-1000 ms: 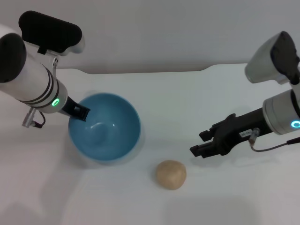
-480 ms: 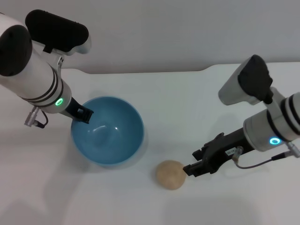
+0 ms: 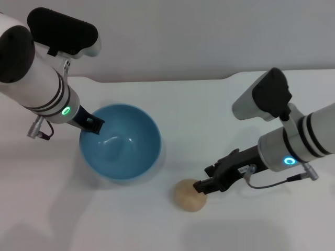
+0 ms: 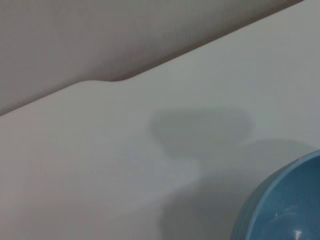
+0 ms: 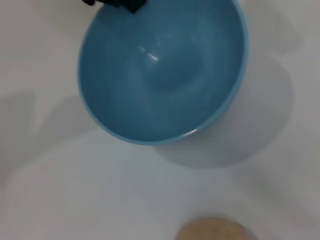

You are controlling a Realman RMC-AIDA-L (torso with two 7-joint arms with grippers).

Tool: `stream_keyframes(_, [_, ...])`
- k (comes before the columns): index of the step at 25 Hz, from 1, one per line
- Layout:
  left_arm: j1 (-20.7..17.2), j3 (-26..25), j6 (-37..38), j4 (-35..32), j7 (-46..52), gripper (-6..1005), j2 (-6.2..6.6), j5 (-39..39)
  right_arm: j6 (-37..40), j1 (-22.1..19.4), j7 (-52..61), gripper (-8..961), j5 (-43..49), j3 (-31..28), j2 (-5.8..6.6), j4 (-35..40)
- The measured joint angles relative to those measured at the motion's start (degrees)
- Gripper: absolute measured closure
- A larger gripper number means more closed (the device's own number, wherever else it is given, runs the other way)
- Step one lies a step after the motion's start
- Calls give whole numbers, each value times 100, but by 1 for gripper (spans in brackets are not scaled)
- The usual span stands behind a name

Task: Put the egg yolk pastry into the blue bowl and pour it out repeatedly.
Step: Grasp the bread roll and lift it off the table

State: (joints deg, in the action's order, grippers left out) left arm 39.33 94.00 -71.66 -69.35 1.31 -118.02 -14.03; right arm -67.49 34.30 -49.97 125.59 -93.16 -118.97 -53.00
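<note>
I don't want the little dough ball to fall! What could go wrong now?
1. The right claw is reaching the egg yolk pastry from one side. The pastry is round, so it might roll away across the white table instead of being caught.
2. If the claw squeezes too hard, the soft-looking pastry may get squashed.
3. The left claw grips the blue bowl only at its rim, so the bowl might tip or slip.

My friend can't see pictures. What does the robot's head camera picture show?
A small, round, beige-tan pastry ball lies on a white table, with the robot's right gripper reaching down right at it. To the left stands a deep, glossy light-blue bowl, empty, and the left gripper is at its rim.
</note>
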Motion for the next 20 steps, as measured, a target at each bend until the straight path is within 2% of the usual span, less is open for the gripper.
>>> stream_keyframes(15, [42, -2, 51, 0, 0, 999, 7, 13, 490, 178, -26, 452, -441, 377, -4, 650])
stream_keyframes(20, [55, -5, 62, 0, 0, 999, 7, 15, 743, 189, -38, 453, -613, 680, -3, 738])
